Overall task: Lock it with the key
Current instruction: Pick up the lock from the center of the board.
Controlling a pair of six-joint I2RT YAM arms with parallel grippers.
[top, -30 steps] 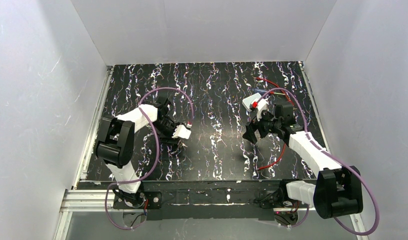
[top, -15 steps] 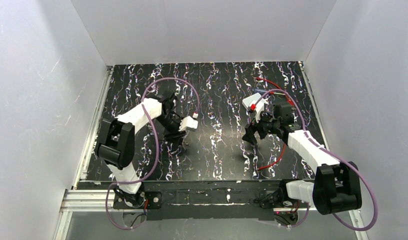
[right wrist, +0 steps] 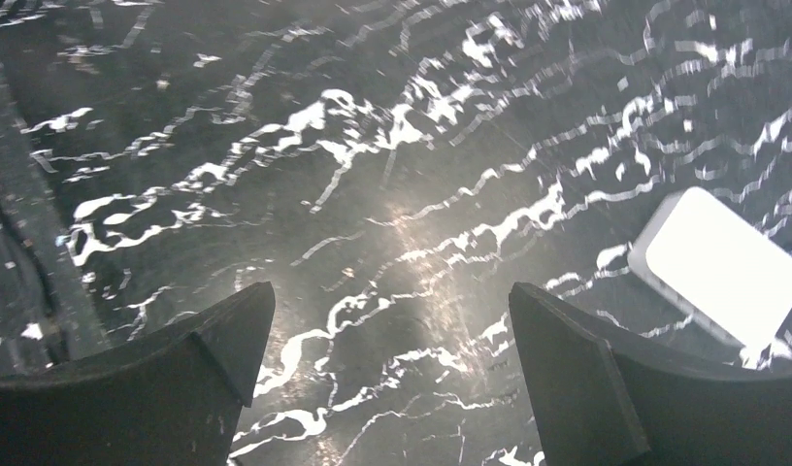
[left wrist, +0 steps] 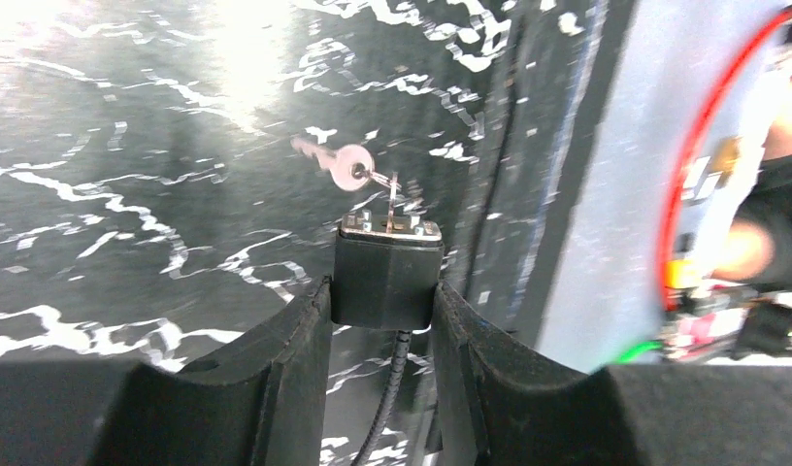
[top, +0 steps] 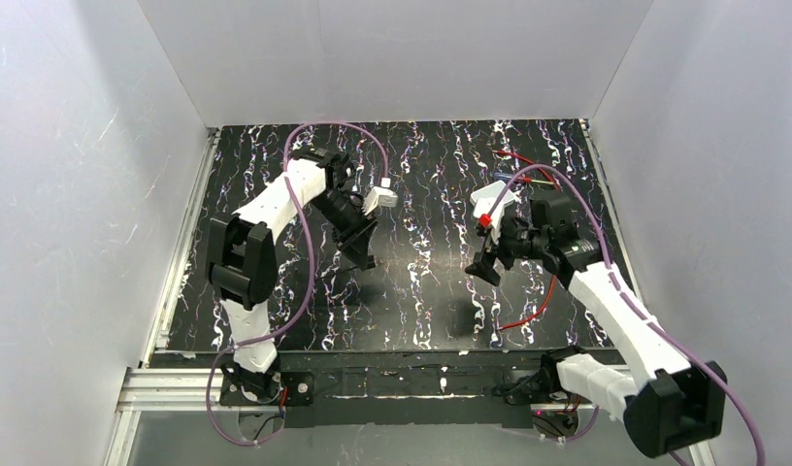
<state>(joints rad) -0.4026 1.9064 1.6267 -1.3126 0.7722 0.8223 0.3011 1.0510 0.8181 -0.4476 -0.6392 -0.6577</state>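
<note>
Toward nine o'clock over the tabletop [top: 421,165], the left fingers [left wrist: 285,340] clamp the black lock [left wrist: 387,277], key [left wrist: 348,165] dangling off its top, seemingly presenting it; next the right fingers [right wrist: 217,340], spread empty at three o'clock, must pinch and turn the key already standing in the lock.

Key [left wrist: 339,163] blurred in left wrist view, teeth unreadable. Lock [left wrist: 387,277]: lower sides hidden by jaws. Clutter beside red cable [left wrist: 679,184] too blurred to ID.
</note>
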